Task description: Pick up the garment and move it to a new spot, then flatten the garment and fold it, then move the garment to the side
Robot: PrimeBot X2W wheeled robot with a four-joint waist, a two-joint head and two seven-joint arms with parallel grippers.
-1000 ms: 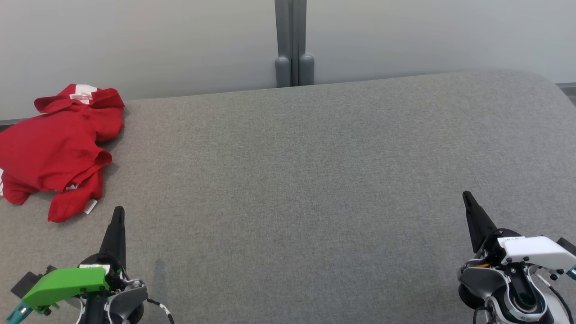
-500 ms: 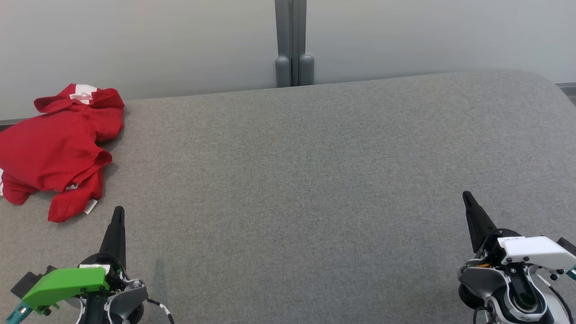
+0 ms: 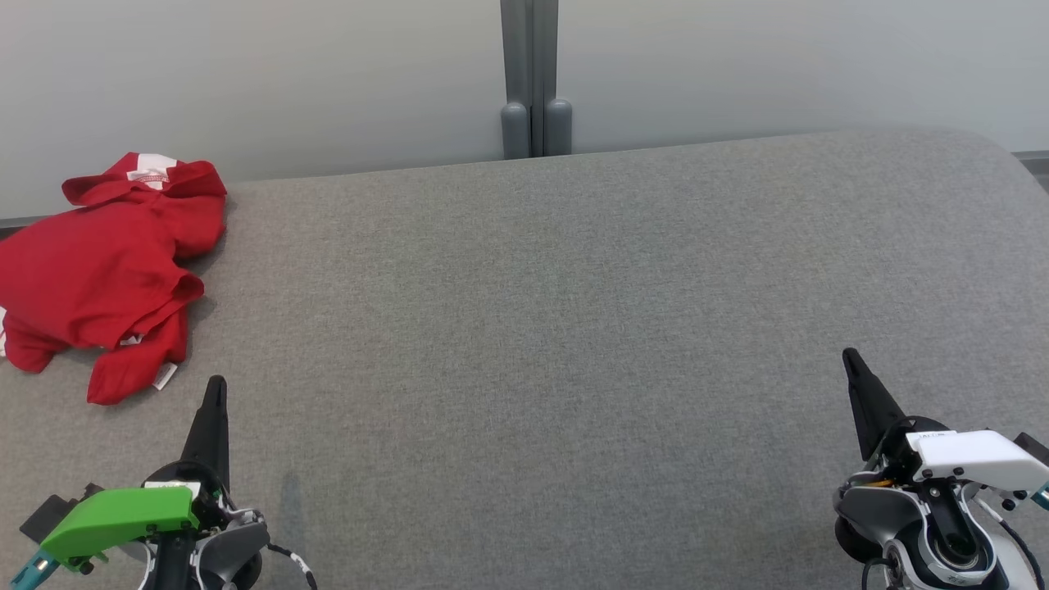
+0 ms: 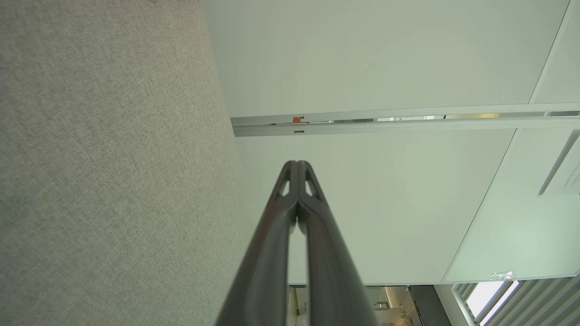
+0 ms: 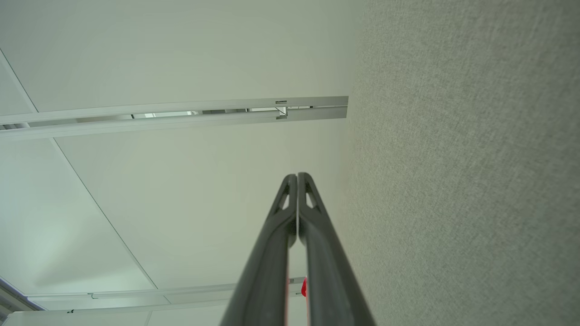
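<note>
Red shirt (image 3: 106, 270) lies in a crumpled heap on the grey worktop (image 3: 574, 328), just ahead of the left hand (image 3: 215, 392) and a little to its left, far from the right hand (image 3: 852, 360), and both hands are pinched closed, holding nothing.

The left gripper (image 3: 214, 393), beneath its green cover (image 3: 115, 512), sits at the near left of the gray surface (image 3: 524, 328). The right gripper (image 3: 854, 365), beneath its white cover (image 3: 975, 459), sits at the near right, well apart. Both point toward the surface's far edge, long dark jaws pressed together.
</note>
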